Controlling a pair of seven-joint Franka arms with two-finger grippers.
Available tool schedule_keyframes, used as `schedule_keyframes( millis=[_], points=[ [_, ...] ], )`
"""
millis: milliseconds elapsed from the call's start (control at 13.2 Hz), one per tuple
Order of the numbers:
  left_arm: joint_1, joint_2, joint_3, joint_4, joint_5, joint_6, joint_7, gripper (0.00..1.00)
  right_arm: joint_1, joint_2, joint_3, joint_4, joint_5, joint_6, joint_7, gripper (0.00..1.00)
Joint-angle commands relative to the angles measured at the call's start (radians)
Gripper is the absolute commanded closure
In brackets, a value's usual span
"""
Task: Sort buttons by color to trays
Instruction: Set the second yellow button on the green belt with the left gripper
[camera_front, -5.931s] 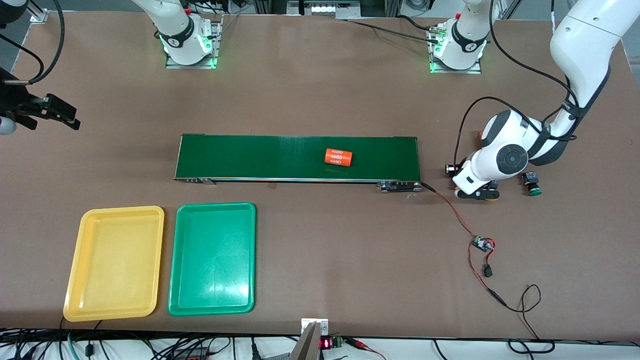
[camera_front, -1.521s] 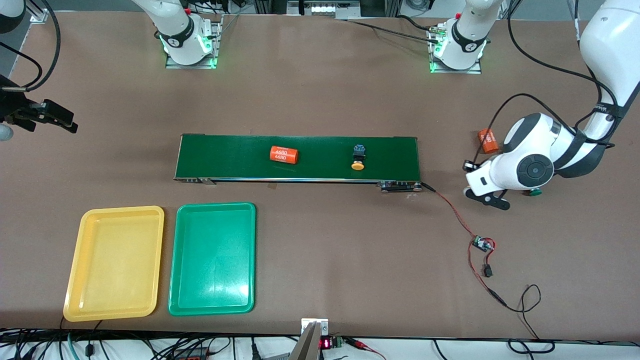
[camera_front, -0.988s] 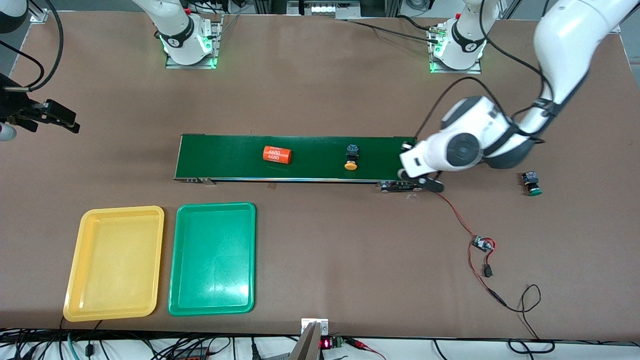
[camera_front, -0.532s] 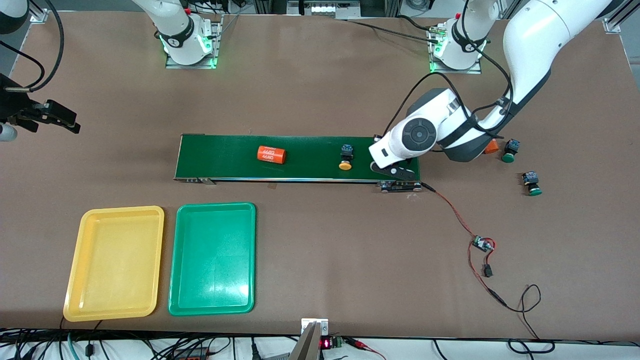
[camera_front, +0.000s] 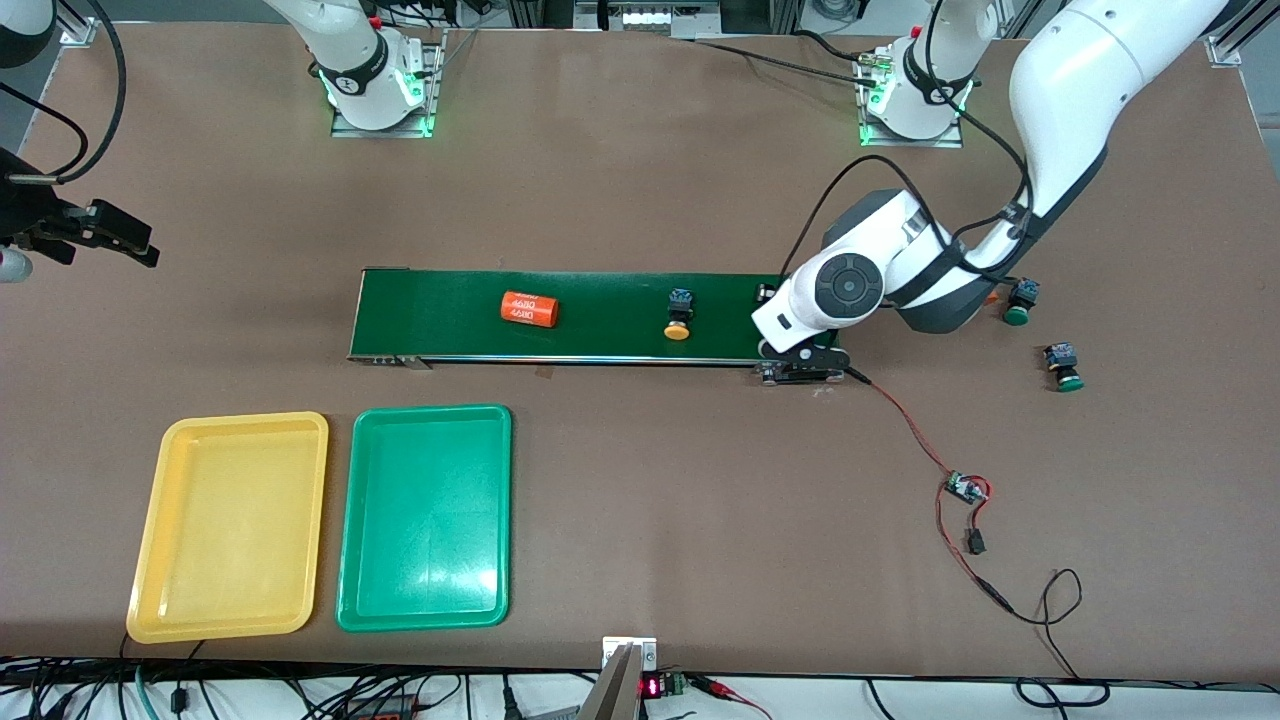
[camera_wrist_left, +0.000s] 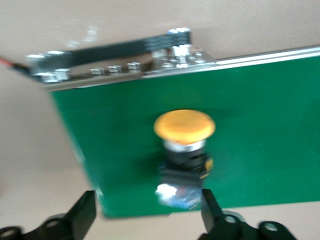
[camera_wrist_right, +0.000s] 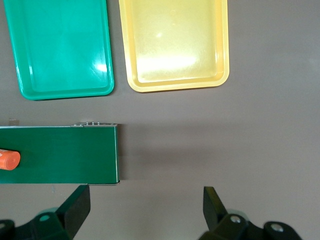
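Note:
My left gripper (camera_front: 788, 326) hangs over the conveyor's end toward the left arm's end of the table, open. A yellow button (camera_wrist_left: 185, 127) lies on the green belt (camera_wrist_left: 260, 130) between the spread fingers (camera_wrist_left: 211, 210), touched by neither; the hand hides it in the front view. Another yellow button (camera_front: 679, 318) rides mid-belt. Two green buttons (camera_front: 1020, 301) (camera_front: 1065, 366) sit on the table past that belt end. The yellow tray (camera_front: 150, 560) and green tray (camera_front: 352, 560) lie nearer the front camera. My right gripper (camera_front: 130, 238) waits open and empty over the table.
An orange cylinder (camera_front: 528, 309) with white print rides the belt toward the right arm's end. Another orange piece (camera_front: 990, 296) peeks out by the left arm. A red wire with a small circuit board (camera_front: 965, 488) trails from the conveyor's motor end.
The left arm swung from beside the green buttons to the belt's end, and its jaws opened, leaving a yellow button on the belt. The cylinder and the other yellow button travelled toward the right arm's end.

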Motion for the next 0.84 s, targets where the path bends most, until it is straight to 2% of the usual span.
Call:
schedule_keyframes(
  millis=[0,304,456,532,684,760],
  points=[
    [-0.007,-0.044,-0.019,0.132,-0.007,-0.172,-0.004,0.00,-0.002,-0.004,0.002,0.020,-0.013,-0.002,0.005,0.00],
    [0.016,-0.044,-0.023,0.304,-0.007,-0.373,0.135,0.00,0.000,-0.001,0.003,0.019,-0.012,-0.008,0.013,0.00],
    [0.082,-0.050,-0.023,0.324,-0.017,-0.395,0.243,0.00,0.000,0.003,0.003,0.019,-0.012,-0.011,0.013,0.00],
    [0.085,-0.097,0.004,0.318,-0.021,-0.384,0.321,0.00,0.000,0.004,0.003,0.019,-0.012,-0.010,0.013,0.00],
    [0.023,-0.166,0.167,0.306,-0.042,-0.375,0.520,0.00,-0.002,0.012,0.003,0.020,-0.006,-0.007,0.002,0.00],
    [-0.008,-0.179,0.273,0.303,-0.090,-0.366,0.624,0.00,-0.003,0.016,0.005,0.020,0.000,-0.007,0.001,0.00]
  ],
)
